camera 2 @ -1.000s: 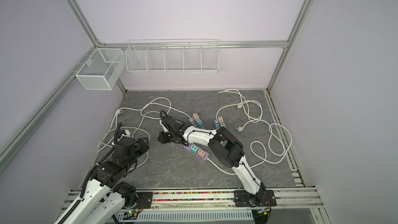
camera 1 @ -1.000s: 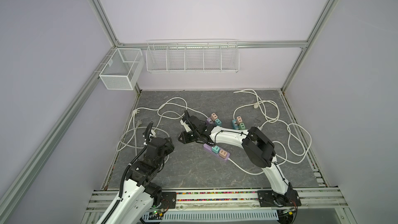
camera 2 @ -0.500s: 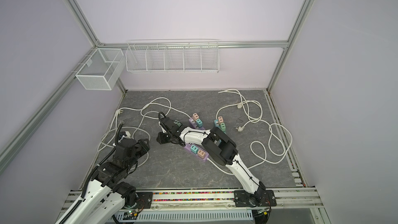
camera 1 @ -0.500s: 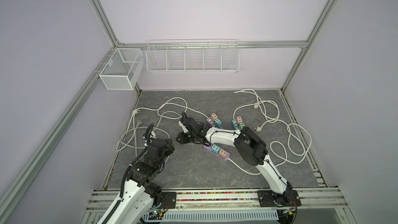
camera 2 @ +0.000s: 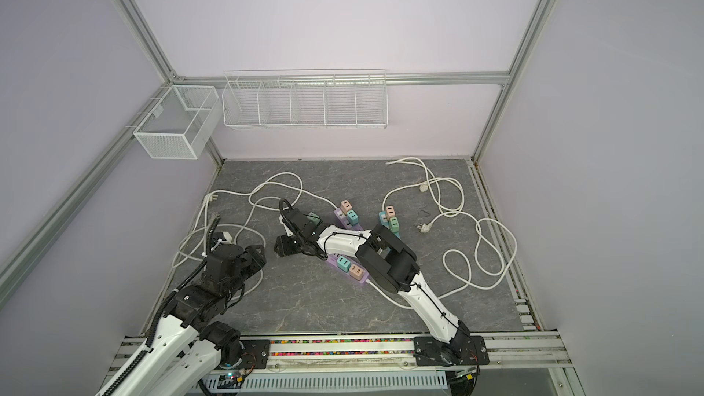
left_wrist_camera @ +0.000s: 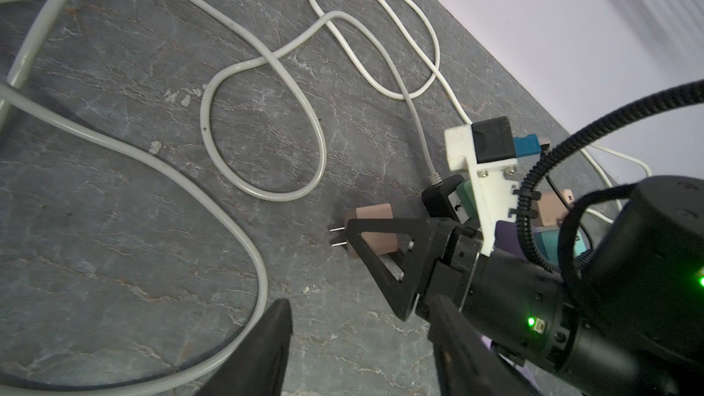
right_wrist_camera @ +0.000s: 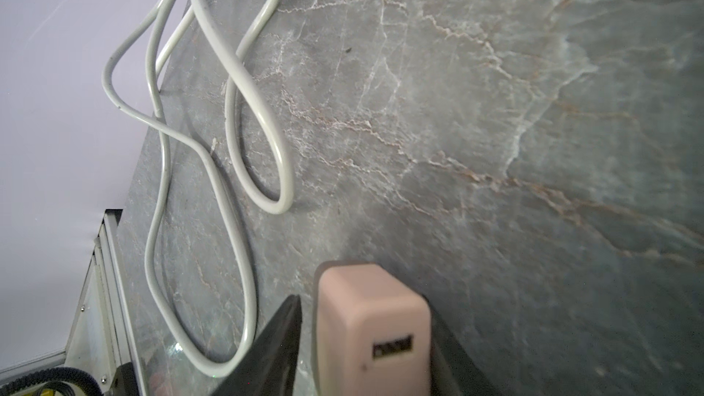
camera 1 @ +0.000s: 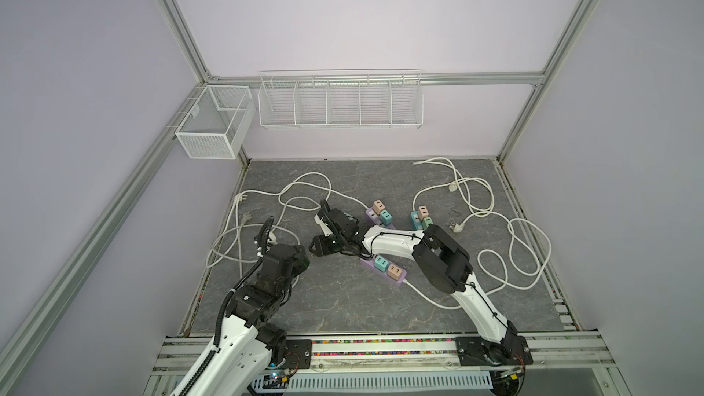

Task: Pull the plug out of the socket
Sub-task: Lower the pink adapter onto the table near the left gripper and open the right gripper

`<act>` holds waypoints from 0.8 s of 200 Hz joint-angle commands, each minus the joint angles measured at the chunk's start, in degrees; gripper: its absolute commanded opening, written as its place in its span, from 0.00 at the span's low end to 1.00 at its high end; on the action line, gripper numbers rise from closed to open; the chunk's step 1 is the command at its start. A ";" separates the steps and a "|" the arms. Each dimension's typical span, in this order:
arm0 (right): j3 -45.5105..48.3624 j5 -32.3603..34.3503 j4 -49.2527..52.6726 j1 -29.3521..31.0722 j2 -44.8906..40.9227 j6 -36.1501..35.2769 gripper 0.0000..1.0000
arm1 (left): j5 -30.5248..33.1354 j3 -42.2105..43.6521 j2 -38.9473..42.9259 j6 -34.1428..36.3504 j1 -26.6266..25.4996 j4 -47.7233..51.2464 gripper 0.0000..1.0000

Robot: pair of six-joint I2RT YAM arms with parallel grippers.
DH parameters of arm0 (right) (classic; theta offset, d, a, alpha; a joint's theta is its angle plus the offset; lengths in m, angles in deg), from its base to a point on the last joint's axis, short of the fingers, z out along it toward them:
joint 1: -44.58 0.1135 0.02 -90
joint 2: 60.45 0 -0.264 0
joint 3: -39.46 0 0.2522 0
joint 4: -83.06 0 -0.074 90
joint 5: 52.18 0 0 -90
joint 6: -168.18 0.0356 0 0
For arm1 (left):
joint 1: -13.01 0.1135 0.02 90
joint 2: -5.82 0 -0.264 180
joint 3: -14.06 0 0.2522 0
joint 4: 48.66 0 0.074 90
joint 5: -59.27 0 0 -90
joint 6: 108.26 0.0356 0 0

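Right wrist view, nearest item: the pink plug (right_wrist_camera: 371, 333) sits between the fingers of the right gripper (right_wrist_camera: 362, 299). The fingers stand parted, and one is clear of the plug's side. The plug is out of any socket. In the left wrist view its two bare prongs point away from the arm. It rests on the grey tabletop (camera 1: 343, 299). It is left of centre, well in from the front edge. The left gripper (left_wrist_camera: 358, 306) is open, fingers spread wide, near the left edge and facing the plug.

Just right of the plug, in both top views, the near purple strip (camera 1: 400, 280) lies slantwise. It holds a teal plug (camera 1: 380, 262) and a peach plug (camera 1: 395, 271) side by side.

Farther back, the far purple strip (camera 1: 368, 214) holds a pink-and-teal pair (camera 1: 385, 217). Beside it, a teal strip (camera 1: 414, 217) holds a pink-and-green pair (camera 1: 423, 210).

White cords (camera 1: 514, 245) loop toward the left, right and back edges.

A mesh basket (camera 1: 213, 127) hangs at the back left corner. A five-bay wire rack (camera 1: 339, 100) hangs along the back wall.
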 commanded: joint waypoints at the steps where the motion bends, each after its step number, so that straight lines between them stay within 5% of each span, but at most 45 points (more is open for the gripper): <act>1: 1.58 1.47 2.47 0.18 -2.15 -1.63 0.54 | 1.53 -0.54 0.16 0.24 0.25 0.42 0.60; 85: 6.75 5.23 3.25 -0.40 -9.87 -6.40 0.85 | 2.07 -2.02 1.03 1.06 0.29 1.49 0.65; 127: 10.00 8.96 4.94 -0.49 -16.73 -10.34 1.00 | 1.92 -2.73 2.50 1.39 0.33 2.50 0.85; 137: 10.81 10.29 5.48 -0.56 -18.61 -11.31 0.89 | 2.07 -2.98 2.63 1.62 0.33 2.57 0.90; 160: 10.67 13.79 9.03 -0.82 -21.53 -13.70 0.88 | 2.07 -4.44 2.28 2.09 0.33 2.53 0.99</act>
